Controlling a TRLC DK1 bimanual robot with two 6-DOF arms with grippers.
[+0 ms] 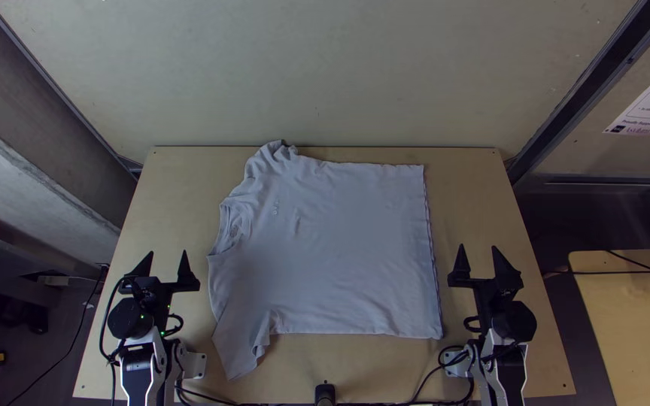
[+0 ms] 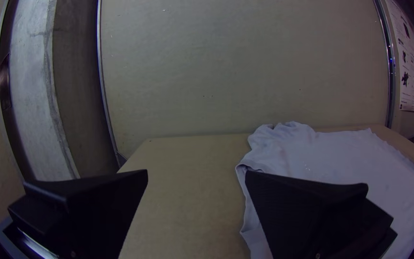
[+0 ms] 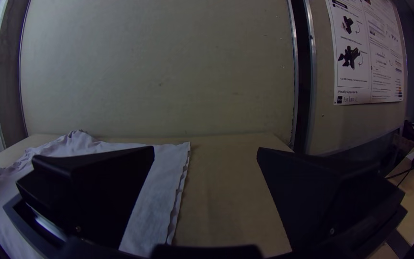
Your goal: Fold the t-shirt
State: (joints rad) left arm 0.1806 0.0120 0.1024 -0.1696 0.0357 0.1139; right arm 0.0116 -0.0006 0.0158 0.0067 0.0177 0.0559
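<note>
A pale grey-lilac t-shirt [image 1: 332, 248] lies spread on the table, its neck opening at the left, one sleeve at the back left and the other pointing to the front left; the hem runs along the right. My left gripper [image 1: 168, 259] stands open left of the shirt, clear of it; in its wrist view the left gripper [image 2: 196, 175] has the shirt [image 2: 341, 163] beyond one finger. My right gripper [image 1: 478, 256] is open to the right of the hem, touching nothing; in the right wrist view the right gripper [image 3: 206, 149] has the shirt [image 3: 154, 206] partly behind one finger.
The light wooden table [image 1: 167, 203] shows bare wood around the shirt. A wall [image 1: 325, 75] rises behind its far edge. Black cables [image 1: 423, 383] run along the near edge between the arms' bases. A second wooden table [image 1: 626, 301] stands off to the right.
</note>
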